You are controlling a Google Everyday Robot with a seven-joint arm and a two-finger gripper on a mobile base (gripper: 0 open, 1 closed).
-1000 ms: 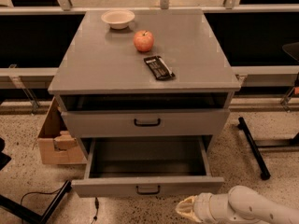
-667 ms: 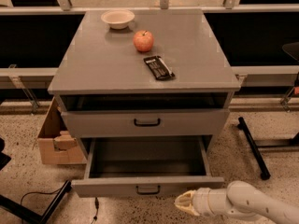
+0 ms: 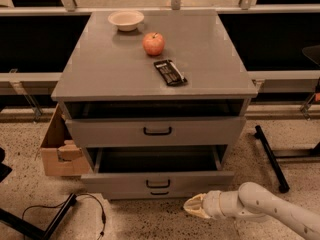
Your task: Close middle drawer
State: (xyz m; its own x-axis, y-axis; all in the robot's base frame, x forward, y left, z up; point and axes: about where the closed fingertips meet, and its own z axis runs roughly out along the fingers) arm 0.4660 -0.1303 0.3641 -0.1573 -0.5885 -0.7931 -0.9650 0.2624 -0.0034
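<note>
Middle drawer (image 3: pixel 120 181) is pulled well out of the grey cabinet, w/ its deep box open to view & its flat front w/ the small black loop handle (image 3: pixel 157 183) facing the camera. Tool (image 3: pixel 196 206) hangs low near the floor, at the end of the white arm (image 3: pixel 270 209) at lower right. It's shut; nothing is seen in its hold. It sits in front of the drawer's front panel, low & to the right of the handle. It looks to be against the panel, as far as can be judged.

Step in hand, by judgement: the push, already under way; drawer isn't closed yet. Next move prob. calls for pushing the drawer further in. A push far off-centre at the right end could skew the drawer on its runners.

Farther out, the top drawer (image 3: pixel 210 131) is ajar w/ a dark gap over it. Worktop (image 3: pixel 100 69) carries a bowl (image 3: pixel 126 20), an apple (image 3: pixel 153 43) & a dark wrapped bar (image 3: pixel 170 72). A cardboard box (image 3: pixel 55 149) stands left of the cabinet.
</note>
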